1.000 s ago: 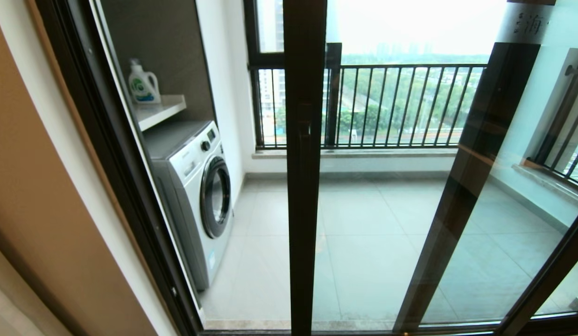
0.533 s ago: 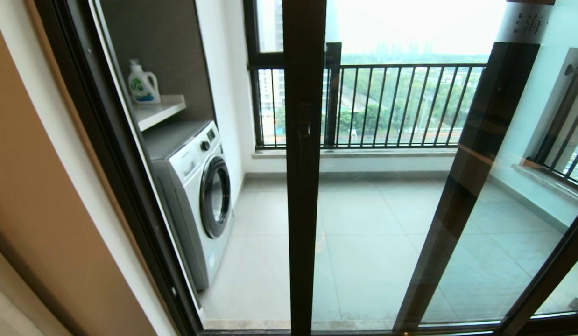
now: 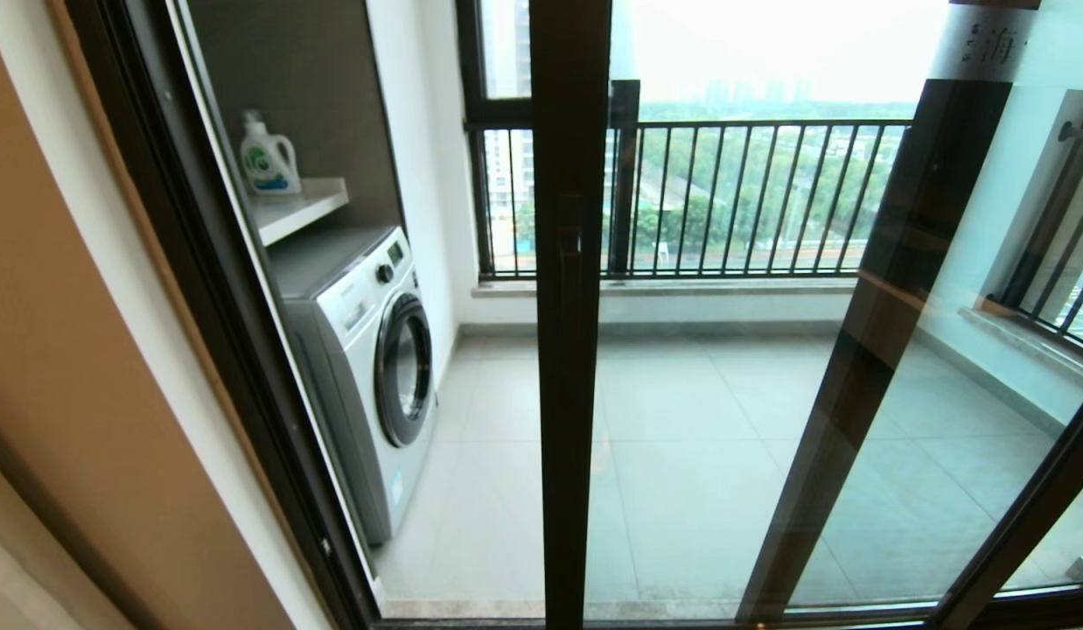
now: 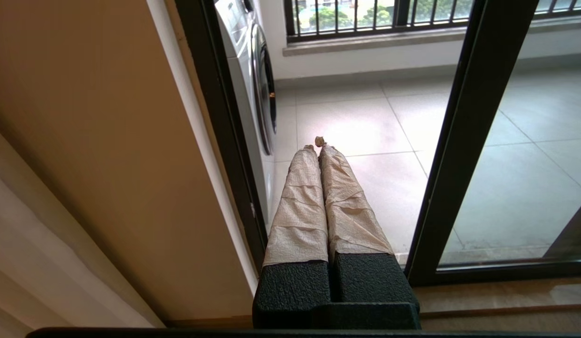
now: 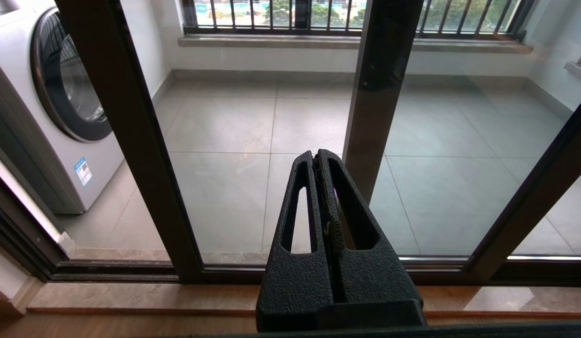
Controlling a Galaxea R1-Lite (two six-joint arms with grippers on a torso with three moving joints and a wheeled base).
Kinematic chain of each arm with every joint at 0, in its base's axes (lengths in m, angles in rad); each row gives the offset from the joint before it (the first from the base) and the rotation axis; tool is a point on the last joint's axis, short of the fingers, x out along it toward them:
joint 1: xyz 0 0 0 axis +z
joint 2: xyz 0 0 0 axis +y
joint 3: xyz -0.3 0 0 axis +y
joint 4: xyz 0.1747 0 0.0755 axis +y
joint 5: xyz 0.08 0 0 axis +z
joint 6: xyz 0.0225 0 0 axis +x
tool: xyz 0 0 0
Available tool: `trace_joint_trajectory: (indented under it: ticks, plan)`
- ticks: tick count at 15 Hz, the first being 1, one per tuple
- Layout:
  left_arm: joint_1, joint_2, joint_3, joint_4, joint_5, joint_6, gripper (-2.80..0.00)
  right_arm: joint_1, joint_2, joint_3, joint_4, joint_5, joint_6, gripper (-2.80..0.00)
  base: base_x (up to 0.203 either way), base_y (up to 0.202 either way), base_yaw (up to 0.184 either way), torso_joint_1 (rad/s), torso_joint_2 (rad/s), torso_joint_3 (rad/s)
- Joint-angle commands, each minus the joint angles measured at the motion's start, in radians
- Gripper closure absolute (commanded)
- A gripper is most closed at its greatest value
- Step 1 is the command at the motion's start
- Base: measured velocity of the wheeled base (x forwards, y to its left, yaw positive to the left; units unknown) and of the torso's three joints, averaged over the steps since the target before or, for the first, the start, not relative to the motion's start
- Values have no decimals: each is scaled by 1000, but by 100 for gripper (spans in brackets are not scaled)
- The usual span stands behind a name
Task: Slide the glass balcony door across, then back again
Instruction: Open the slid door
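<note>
The glass balcony door [image 3: 569, 394] stands partly slid aside, its dark upright edge in the middle of the head view with the short black bar handle [image 3: 569, 262] on it. To its left the doorway is open onto the balcony. My left gripper [image 4: 316, 144], fingers wrapped in tan tape, is shut and empty. It points low into the open gap, between the wall-side frame and the door's edge [image 4: 459, 141]. My right gripper [image 5: 316, 157] is shut and empty, low in front of the door's glass, right of its edge [image 5: 126, 141]. Neither gripper shows in the head view.
A second dark-framed glass panel [image 3: 883, 350] without a handle stands behind to the right. A white washing machine [image 3: 366, 350] sits on the balcony's left under a shelf with a detergent bottle [image 3: 268, 157]. A black railing [image 3: 751, 192] closes the far side. The floor track [image 5: 131, 272] runs below.
</note>
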Motion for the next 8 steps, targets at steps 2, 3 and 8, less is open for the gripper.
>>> trace_joint_trajectory:
  ticks: [2, 3, 8]
  plan:
    - [0, 2, 0, 1, 0, 0, 0, 0, 0, 0, 0, 0, -2, 0, 0, 0, 0, 0, 0, 0]
    - [0, 2, 1, 1, 0, 0, 0, 0, -1, 5, -4, -3, -2, 0, 0, 0, 0, 0, 0, 0]
    - [0, 2, 0, 1, 0, 0, 0, 0, 1, -6, 5, -20, -15, 0, 0, 0, 0, 0, 0, 0]
